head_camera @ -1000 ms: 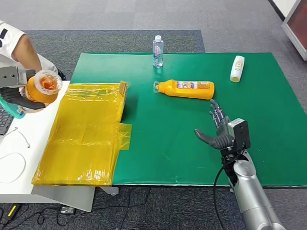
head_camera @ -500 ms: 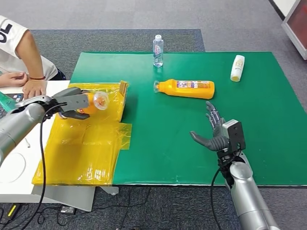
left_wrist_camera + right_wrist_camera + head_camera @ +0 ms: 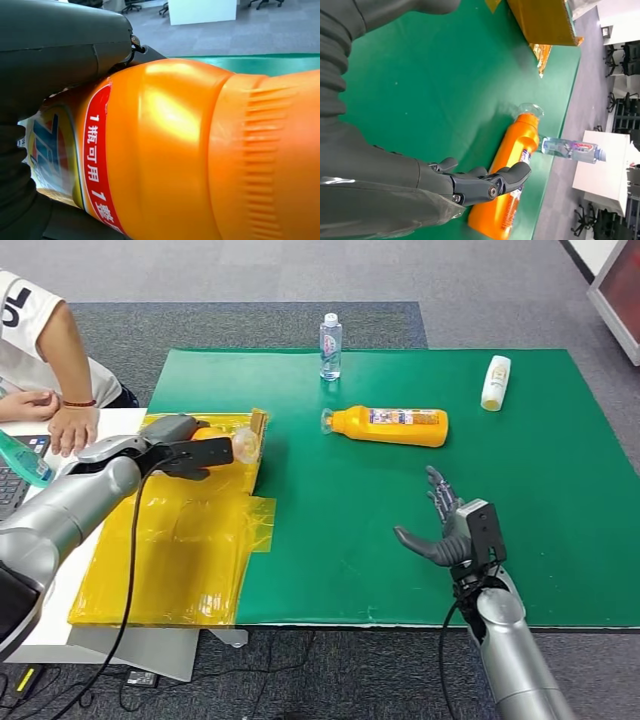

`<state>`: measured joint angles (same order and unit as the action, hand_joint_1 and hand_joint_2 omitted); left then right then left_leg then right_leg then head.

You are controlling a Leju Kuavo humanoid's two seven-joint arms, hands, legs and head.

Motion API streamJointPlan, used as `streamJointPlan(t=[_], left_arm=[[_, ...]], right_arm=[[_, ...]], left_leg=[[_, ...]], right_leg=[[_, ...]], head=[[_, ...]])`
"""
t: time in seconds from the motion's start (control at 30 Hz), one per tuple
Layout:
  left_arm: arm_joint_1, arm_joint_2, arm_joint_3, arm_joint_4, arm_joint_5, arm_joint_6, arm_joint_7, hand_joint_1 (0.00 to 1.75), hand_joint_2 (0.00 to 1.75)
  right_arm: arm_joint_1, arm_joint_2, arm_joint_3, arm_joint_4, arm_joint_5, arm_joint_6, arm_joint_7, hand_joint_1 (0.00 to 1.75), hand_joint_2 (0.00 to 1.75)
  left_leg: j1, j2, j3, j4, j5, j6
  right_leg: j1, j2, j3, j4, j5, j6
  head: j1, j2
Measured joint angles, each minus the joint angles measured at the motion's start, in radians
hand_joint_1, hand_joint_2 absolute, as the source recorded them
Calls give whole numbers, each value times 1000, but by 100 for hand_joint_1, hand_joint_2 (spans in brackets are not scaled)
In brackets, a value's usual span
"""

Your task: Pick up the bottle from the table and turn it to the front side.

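Note:
My left hand [image 3: 172, 447] grips an orange bottle [image 3: 207, 433] lying level over the yellow box, its clear cap [image 3: 244, 445] pointing toward the green mat. In the left wrist view the orange bottle [image 3: 170, 150] with its red and blue label sits close inside my left hand [image 3: 56, 45]. A second orange bottle [image 3: 392, 426] lies on its side on the green mat [image 3: 340, 540], cap to the left. My right hand [image 3: 451, 528] hovers open over the mat, short of that bottle. The right wrist view shows my right hand [image 3: 433, 182] with fingers spread before the lying orange bottle [image 3: 512, 165].
A clear water bottle [image 3: 329, 346] stands at the mat's far edge, and a white bottle [image 3: 495, 383] lies at the far right. The yellow taped box [image 3: 173, 540] covers the left of the mat. A person's arm [image 3: 64, 390] rests on the white table [image 3: 30, 570] at left.
My left arm has swung right with the orange bottle, from the far left to above the yellow box's right end. My right hand has drifted slightly nearer and left, still open.

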<state>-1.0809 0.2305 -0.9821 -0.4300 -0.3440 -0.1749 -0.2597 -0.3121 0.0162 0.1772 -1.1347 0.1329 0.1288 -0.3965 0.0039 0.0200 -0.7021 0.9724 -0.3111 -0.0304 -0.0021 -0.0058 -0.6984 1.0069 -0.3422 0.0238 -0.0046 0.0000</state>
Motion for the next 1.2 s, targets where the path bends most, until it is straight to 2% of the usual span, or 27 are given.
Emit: streamJointPlan(t=[0.13,0.27,0.33,0.47,0.53,0.57,0.7,0.83,1.0,1.2], left_arm=[[-20,-18,-4,6,-44,-64,2,175,175],[-58,-25,-12,10,-48,-199,-37,175,175],[-83,-21,-12,10,-11,-328,-90,175,175],[-146,24,-17,6,133,-729,-211,175,175],[-179,60,-26,-10,236,-876,-200,175,175],[-195,78,-31,-21,292,-914,-180,175,175],[-253,141,-63,-72,477,-941,-111,175,175],[-294,194,-116,-119,592,-928,-103,175,175],[-326,245,-194,-165,680,-926,-88,175,175],[-343,285,-264,-200,741,-895,-76,175,175]], right_arm=[[2,1,-2,0,7,1,2,0,175],[-1,3,-2,8,15,13,-3,0,175],[-10,6,-1,24,15,28,-16,0,175],[-55,17,10,94,4,60,-56,0,175],[-79,21,23,134,-5,63,-71,0,175],[-89,23,29,152,-10,62,-75,0,175],[-119,31,55,195,-23,55,-81,0,175],[-142,40,78,216,-24,46,-80,0,175],[-160,48,97,234,-27,45,-79,0,175],[-170,54,110,247,-28,44,-79,0,175]], left_leg=[[0,0,0,0,0,0],[0,0,0,0,0,0],[0,0,0,-1,0,0],[0,2,2,-1,0,0],[0,2,4,-2,0,0],[0,2,4,-3,0,0],[0,1,5,-4,1,0],[0,1,5,-4,1,0],[-1,1,5,-4,1,0],[-1,1,5,-4,1,0]], right_leg=[[0,0,0,0,0,0],[0,0,0,0,0,0],[0,0,1,0,0,0],[0,2,1,-1,1,0],[0,2,2,-1,0,0],[0,2,3,-1,0,0],[0,1,4,-2,-1,0],[0,1,5,-1,-1,0],[0,1,5,-2,0,0],[0,1,5,-1,-1,0]], head=[[0,0],[0,0],[0,0],[0,0],[0,0],[0,0],[0,0],[0,0],[0,0],[0,0]])
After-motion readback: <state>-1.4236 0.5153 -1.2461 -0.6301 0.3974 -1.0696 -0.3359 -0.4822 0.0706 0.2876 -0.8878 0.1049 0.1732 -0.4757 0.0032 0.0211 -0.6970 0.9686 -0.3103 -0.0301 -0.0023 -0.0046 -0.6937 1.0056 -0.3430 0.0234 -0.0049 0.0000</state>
